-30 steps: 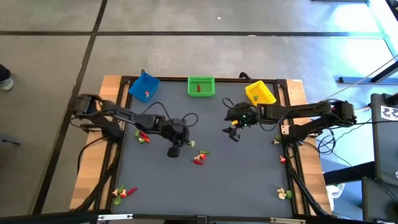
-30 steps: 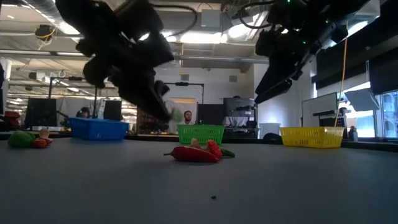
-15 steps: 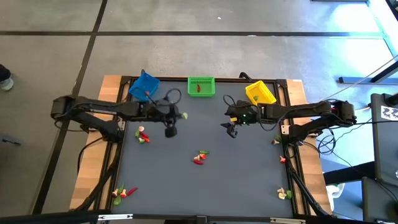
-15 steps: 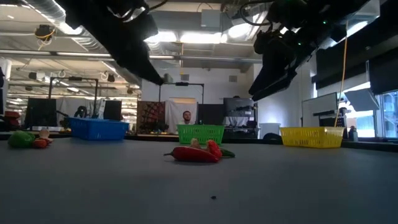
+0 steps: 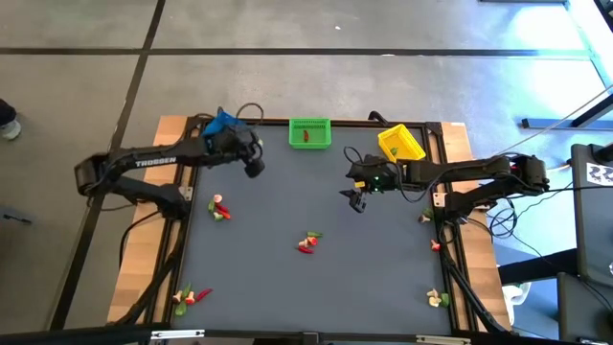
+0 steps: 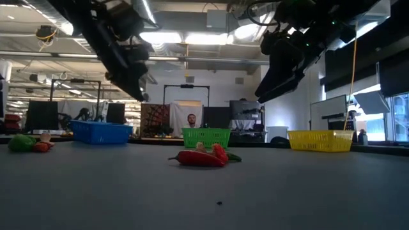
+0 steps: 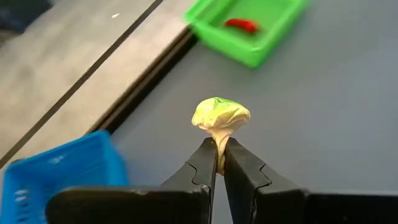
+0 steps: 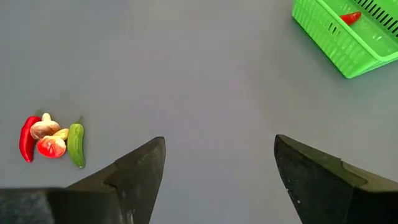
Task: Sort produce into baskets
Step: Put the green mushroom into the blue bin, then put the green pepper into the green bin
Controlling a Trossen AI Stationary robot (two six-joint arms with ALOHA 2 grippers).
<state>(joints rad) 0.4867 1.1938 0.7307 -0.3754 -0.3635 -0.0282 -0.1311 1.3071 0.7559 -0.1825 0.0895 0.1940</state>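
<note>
- Left gripper (image 7: 217,163) sits over the table's far-left area, just beside the blue basket (image 7: 59,169), clenched on the stem of a pale green-and-whitish produce piece (image 7: 220,117) held clear of the table (image 5: 383,278).
- Right gripper (image 8: 217,165) hangs released, fingers spread wide, above the bare table surface between the green basket (image 5: 309,132) and the yellow basket (image 5: 400,143), nearer the yellow one.
- Green basket stands at the middle of the far edge and holds one small red piece (image 7: 241,25).
- Yellow basket lies tilted at the far right; what it holds is too small to tell.
- Produce cluster (image 8: 51,139) near the table's centre: a red pepper, a whitish mushroom, a red round piece and a green pod, touching one another.
- More produce sits in small groups: one (image 5: 219,208) near the left edge, one (image 5: 189,296) at the near-left corner, one (image 5: 437,299) at the near-right corner, and a few bits along the right edge (image 5: 424,218).
</note>
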